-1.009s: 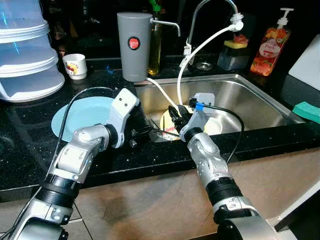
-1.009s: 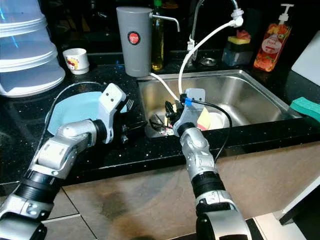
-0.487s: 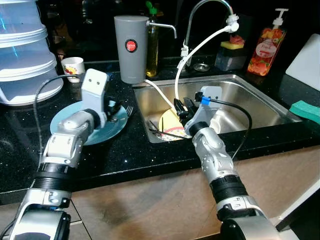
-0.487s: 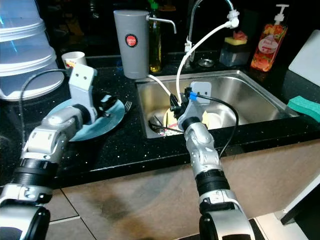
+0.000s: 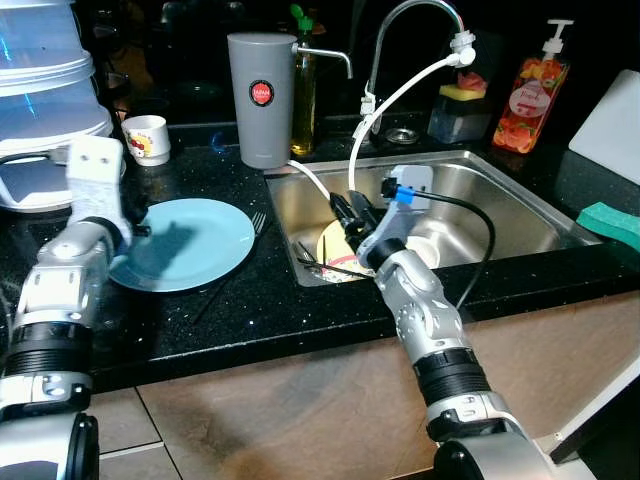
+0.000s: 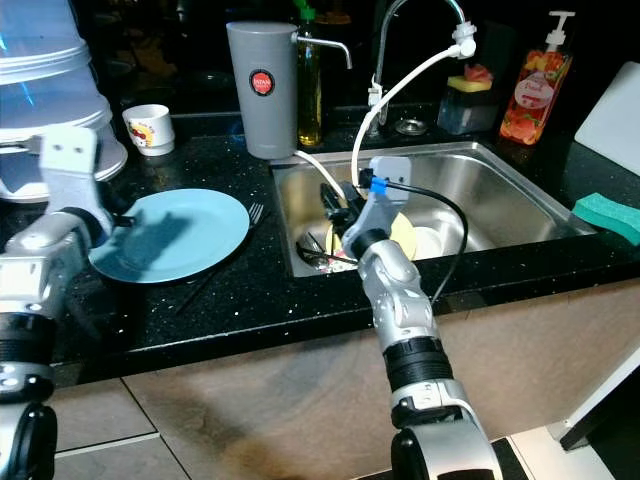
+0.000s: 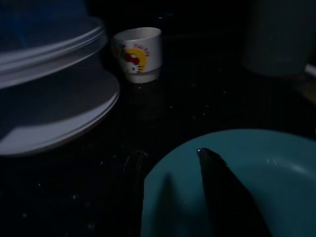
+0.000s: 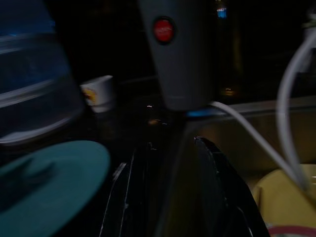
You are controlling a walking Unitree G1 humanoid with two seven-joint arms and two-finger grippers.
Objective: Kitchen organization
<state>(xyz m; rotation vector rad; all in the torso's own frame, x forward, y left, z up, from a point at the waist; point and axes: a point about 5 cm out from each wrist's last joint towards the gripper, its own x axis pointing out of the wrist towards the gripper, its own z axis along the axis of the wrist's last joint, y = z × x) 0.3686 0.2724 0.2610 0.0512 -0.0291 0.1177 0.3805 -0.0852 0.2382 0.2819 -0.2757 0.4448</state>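
A light blue plate [image 5: 185,243] lies flat on the black counter [image 5: 250,310], left of the steel sink [image 5: 500,215]. My left gripper [image 5: 133,227] sits at the plate's left rim. In the left wrist view one black finger [image 7: 224,197] lies over the plate and the other stands off the rim, so it is open. A fork [image 5: 235,262] lies on the counter beside the plate's right edge. My right gripper [image 5: 345,210] hovers open over the sink's left part, above a yellow plate [image 5: 335,248] and dark utensils [image 5: 322,266]. Nothing is between its fingers [image 8: 207,182].
A grey jug [image 5: 262,95], a small white cup [image 5: 147,137] and stacked clear covers [image 5: 50,100] stand at the back left. A tap with a white hose [image 5: 400,90] rises behind the sink. A soap bottle [image 5: 528,100] and green sponge [image 5: 612,222] sit right.
My left arm has swung left, from the sink's edge across the blue plate to its left rim. The right gripper has stayed over the sink, shifting only slightly.
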